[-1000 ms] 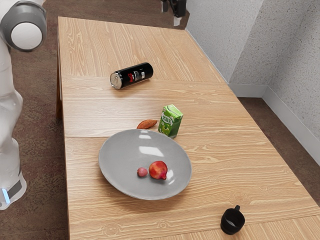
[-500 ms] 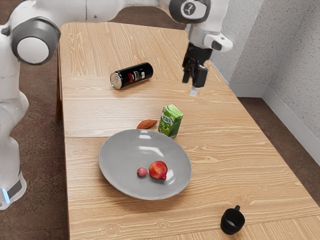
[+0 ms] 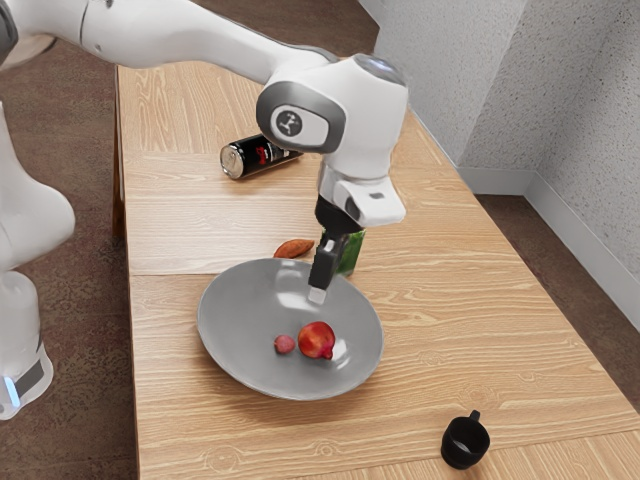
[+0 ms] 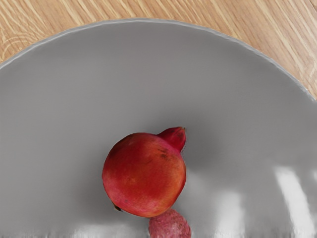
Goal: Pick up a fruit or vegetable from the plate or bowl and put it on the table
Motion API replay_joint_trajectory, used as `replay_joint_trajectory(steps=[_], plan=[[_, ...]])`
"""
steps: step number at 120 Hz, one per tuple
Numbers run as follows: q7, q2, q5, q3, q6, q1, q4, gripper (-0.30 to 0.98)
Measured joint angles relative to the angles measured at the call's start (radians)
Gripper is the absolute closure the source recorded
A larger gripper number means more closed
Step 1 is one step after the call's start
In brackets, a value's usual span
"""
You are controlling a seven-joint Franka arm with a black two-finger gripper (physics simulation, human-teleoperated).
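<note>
Surface [image 3: 480, 330] is carrying plate [image 3: 235, 325]; hand [image 3: 318, 294] is hovering over plate, opening unclear, gripping nothing. Exterior view is adding can [image 3: 236, 160], carton [image 3: 353, 254] partly behind hand, cup [image 3: 464, 443], yam [image 3: 294, 248]. Wrist view is giving pomegranate's crown close up. Pomegranate [image 3: 316, 339] is lying in plate, below hand, apart from it; small fruit [image 3: 284, 344] is sitting just beside pomegranate. Versus earlier, hand is hanging lower, now over plate; both fruits are staying put.
</note>
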Motion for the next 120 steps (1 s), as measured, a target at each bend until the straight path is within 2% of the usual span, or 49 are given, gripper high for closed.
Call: replay_joint_trajectory(steps=[14, 42, 86, 120], plan=[[0.010, -0.013, 0.009, 0.001, 0.002, -0.046, -0.043, 0.00], [0.019, -0.008, 0.006, 0.040, 0.064, -0.069, -0.106, 0.00], [0.022, 0.027, 0.022, 0.060, 0.152, -0.062, -0.108, 0.00], [0.023, 0.031, 0.008, 0.065, 0.186, -0.070, -0.138, 0.00]])
